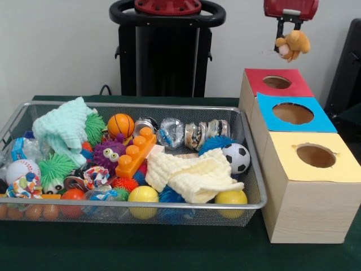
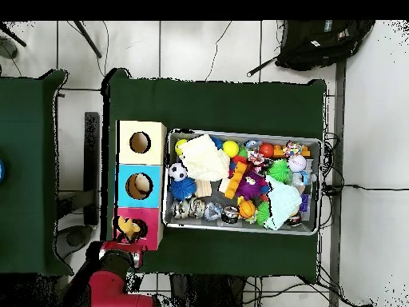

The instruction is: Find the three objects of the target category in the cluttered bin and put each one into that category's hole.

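My gripper [image 1: 289, 33] hangs high at the right, shut on a small orange-tan plush toy [image 1: 294, 44] that dangles from its fingers. The toy is in the air above the red-topped box [image 1: 256, 79], close over its round hole. In the overhead view the plush toy [image 2: 128, 229] sits over the red box [image 2: 153, 217], with the gripper [image 2: 121, 249] just beyond the box's edge. The wire bin [image 1: 169, 206] is left of the boxes and packed with toys: balls, spiky balls, cloths and an orange brick [image 1: 134, 151].
Three wooden boxes stand in a row beside the bin: red, blue-topped [image 1: 324, 117] and yellow-topped [image 1: 345, 165], each with a round hole. Something pale shows inside the blue box [image 2: 124, 177] hole. A second green table stands beside this one, and a black bag [image 2: 319, 40] lies on the floor.
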